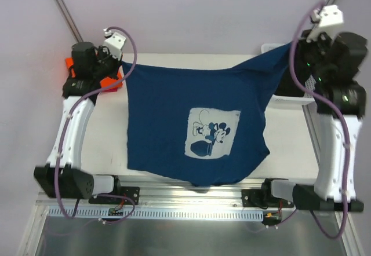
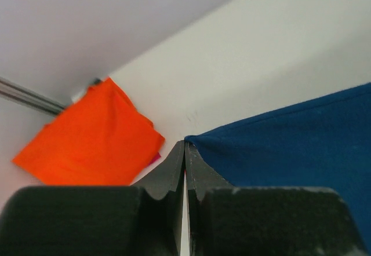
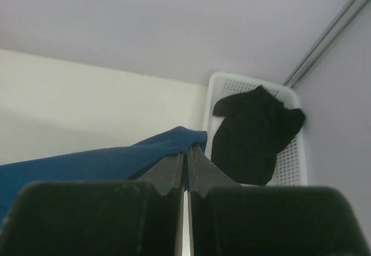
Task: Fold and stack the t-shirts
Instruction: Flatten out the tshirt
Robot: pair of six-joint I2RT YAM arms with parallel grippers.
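While half-aloft, navy t-shirt (image 1: 162, 111), cartoon-mouse print (image 1: 212, 133)

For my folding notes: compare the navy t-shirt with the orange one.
The navy t-shirt is spread wide, pinched by the left gripper and right gripper; the orange t-shirt lies folded small, untouched. The navy t-shirt bears a pale cartoon print; the orange t-shirt shows none. Both are cloth.
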